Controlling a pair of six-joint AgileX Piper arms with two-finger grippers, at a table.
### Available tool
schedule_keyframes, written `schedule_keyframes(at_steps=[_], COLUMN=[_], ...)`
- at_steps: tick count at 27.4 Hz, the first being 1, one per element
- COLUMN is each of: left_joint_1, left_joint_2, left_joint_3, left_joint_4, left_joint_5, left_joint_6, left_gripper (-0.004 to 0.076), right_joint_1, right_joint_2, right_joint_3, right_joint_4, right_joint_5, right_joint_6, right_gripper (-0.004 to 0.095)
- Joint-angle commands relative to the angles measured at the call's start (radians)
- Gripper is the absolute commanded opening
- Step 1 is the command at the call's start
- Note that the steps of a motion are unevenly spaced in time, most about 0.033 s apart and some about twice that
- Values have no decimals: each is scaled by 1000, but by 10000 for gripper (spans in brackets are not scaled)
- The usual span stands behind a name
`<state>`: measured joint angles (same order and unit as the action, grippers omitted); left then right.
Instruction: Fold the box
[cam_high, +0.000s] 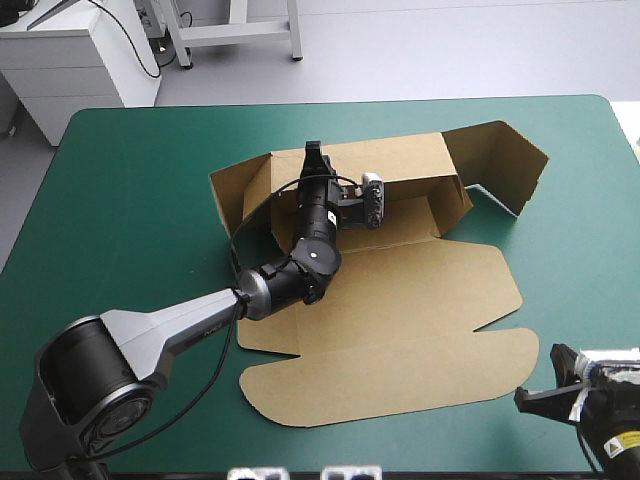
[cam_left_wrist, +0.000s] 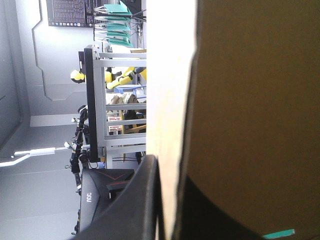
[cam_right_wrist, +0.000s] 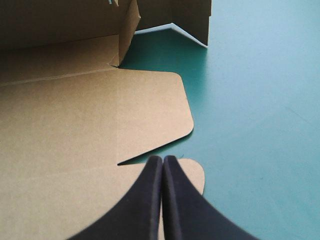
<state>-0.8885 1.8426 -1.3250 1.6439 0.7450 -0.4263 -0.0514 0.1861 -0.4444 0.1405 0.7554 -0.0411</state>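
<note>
task judged part done. the brown box (cam_high: 400, 290) sits mid-table (cam_high: 130, 180), toward the far edge. its far wall (cam_high: 400, 165) is raised, the right-hand flap (cam_high: 505, 150) stands askew and untucked, and the lid (cam_high: 400, 375) lies flat toward the near edge. left gripper (cam_high: 313, 152) pinches the far wall, fingers all but closed. right gripper (cam_right_wrist: 163, 162) is closed and empty, at the lid's near right corner.
</note>
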Motion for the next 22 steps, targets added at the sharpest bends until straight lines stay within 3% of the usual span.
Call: schedule_keyframes(at_steps=[1,14,22], left_joint_1=[-2,-2,-2], left_joint_2=[-33,-23,-23], left_joint_3=[-27,-27,-27], left_joint_4=[0,3,3], left_joint_5=[37,44,44], left_joint_6=[-20,-20,-20], left_gripper=[-8,-8,-8], right_joint_1=[-5,-5,-5], right_joint_2=[168,789,1197], right_joint_3=[-146,-633,-1037], right_joint_4=[13,26,113], right_joint_5=[-91,-114,-126], right_joint_6=[-9,-92,-135], right_gripper=[-18,-19,-20])
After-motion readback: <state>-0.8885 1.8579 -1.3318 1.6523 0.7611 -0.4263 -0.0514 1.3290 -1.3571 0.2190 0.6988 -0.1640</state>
